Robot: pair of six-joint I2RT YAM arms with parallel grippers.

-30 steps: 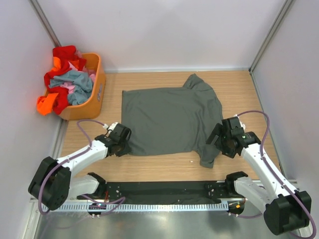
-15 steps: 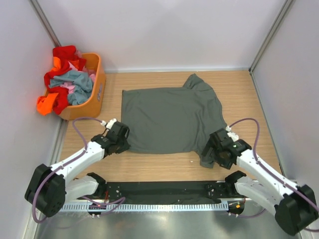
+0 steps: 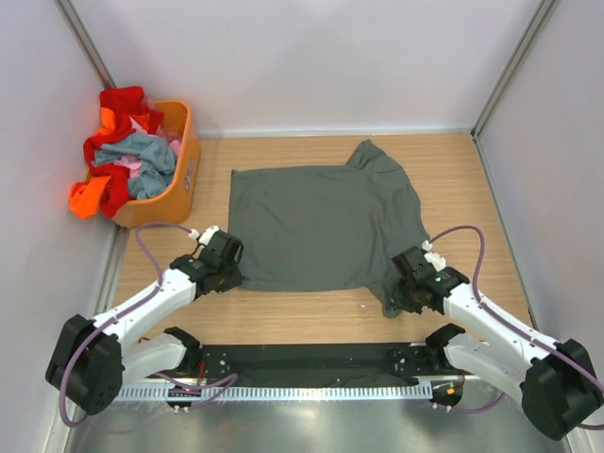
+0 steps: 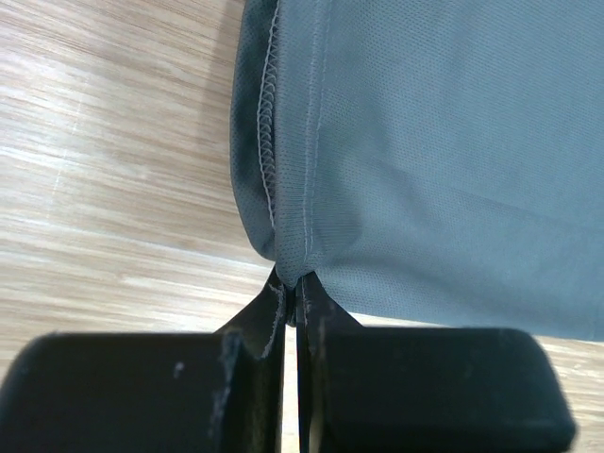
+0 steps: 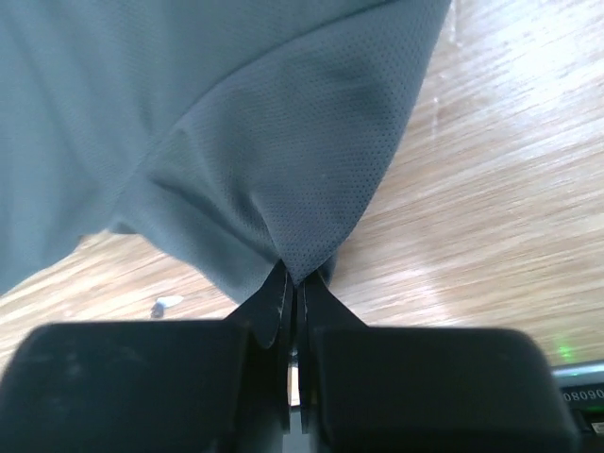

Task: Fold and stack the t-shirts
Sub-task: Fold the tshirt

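The left gripper (image 4: 294, 288) has its two black fingers pressed together on the near left corner of the plain dark grey t-shirt (image 3: 321, 226). It pinches the hem just where the double row of stitching turns. Above the fingertips the fine mesh knit bunches into a small rounded fold.

The right gripper (image 5: 294, 278) is also closed to a sliver. It nips the edge of the near sleeve, and the dotted weave is drawn to a point there, with soft creases fanning away.

Out from those two pinched spots, the grey shirt lies spread flat on the pale wooden table (image 3: 472, 189). Its body is a roughly square sheet with the hem to the left. The far sleeve points toward the back wall. The cloth looks matte and smooth except where the near sleeve is rumpled by the right gripper. A tiny white fleck (image 3: 361, 304) sits on the wood just off the shirt's near edge.

In the far left corner, against the wall, stands a rigid orange plastic basket (image 3: 179, 179). It is heaped with crumpled shirts:
- a red one (image 3: 123, 102) on top
- a dull blue-grey one (image 3: 142, 156)
- a pink one (image 3: 123, 170)
- an orange one (image 3: 87, 198) spilling over the rim

A strip of bare wood separates the basket from the grey shirt.
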